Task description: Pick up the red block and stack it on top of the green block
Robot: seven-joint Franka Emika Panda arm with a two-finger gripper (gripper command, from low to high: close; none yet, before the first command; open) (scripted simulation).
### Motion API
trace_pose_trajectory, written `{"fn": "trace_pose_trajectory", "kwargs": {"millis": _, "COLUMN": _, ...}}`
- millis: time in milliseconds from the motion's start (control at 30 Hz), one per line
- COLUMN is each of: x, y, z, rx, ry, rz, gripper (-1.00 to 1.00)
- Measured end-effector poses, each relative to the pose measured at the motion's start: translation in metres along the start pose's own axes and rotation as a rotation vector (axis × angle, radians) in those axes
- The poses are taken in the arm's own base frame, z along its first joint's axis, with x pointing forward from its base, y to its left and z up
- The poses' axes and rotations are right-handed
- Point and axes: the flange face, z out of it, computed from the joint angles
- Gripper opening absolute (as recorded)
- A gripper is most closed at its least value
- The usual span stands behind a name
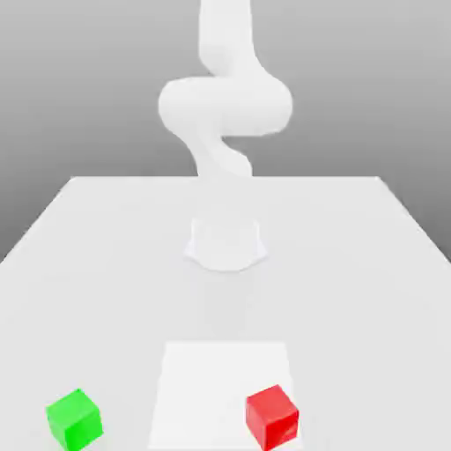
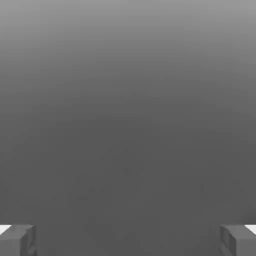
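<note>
From here, the bright green cube (image 1: 75, 420) sits at the exterior view's near left; the white robot arm (image 1: 225, 106) rises at the far middle, its two-finger gripper (image 2: 128, 241) spread wide with nothing between; the glossy red cube (image 1: 272, 417) rests near, right of centre, overlapping the white square's (image 1: 216, 388) right edge.

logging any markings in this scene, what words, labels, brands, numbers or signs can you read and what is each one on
There are none to read: the red block, the green block, the white arm and the pale square all show plain surfaces, with no lettering.
</note>
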Motion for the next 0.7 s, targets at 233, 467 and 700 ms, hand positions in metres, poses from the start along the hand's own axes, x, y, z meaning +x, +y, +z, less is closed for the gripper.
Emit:
{"fn": "trace_pose_trajectory", "kwargs": {"millis": 233, "x": -0.027, "y": 0.007, "z": 0.141, "rx": -0.107, "ry": -0.183, "rz": -0.113, "gripper": 0.00}}
{"fn": "trace_pose_trajectory", "kwargs": {"millis": 467, "x": -0.083, "y": 0.036, "z": 0.264, "rx": -0.214, "ry": -0.357, "rz": -0.229, "gripper": 0.00}}
{"fn": "trace_pose_trajectory", "kwargs": {"millis": 700, "x": -0.160, "y": 0.087, "z": 0.363, "rx": -0.322, "ry": -0.526, "rz": -0.354, "gripper": 0.00}}
